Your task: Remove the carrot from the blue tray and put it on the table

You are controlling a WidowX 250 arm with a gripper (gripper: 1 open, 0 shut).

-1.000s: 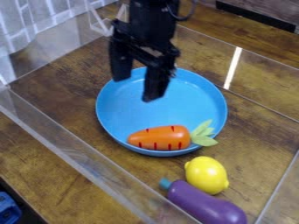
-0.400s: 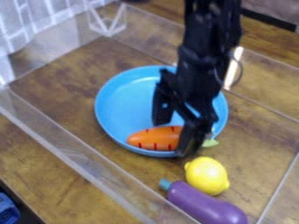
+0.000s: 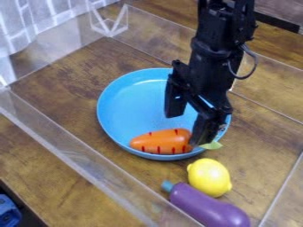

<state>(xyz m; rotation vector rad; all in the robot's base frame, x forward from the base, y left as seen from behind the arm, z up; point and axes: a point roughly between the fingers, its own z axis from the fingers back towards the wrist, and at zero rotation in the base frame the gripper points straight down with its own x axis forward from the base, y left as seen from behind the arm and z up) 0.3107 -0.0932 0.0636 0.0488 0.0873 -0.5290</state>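
Hovering open, the hand [image 3: 186, 127] hung over the blue tray [image 3: 133, 111]; below it lay the orange, dark-striped carrot [image 3: 161, 141].

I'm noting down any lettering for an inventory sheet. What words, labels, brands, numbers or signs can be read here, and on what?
No readable text anywhere.
Toy carrot: dark cross stripes only, no lettering.
Blue tray, lemon, eggplant: no text visible.
Robot arm: too dark and blurred to tell whether it bears any.
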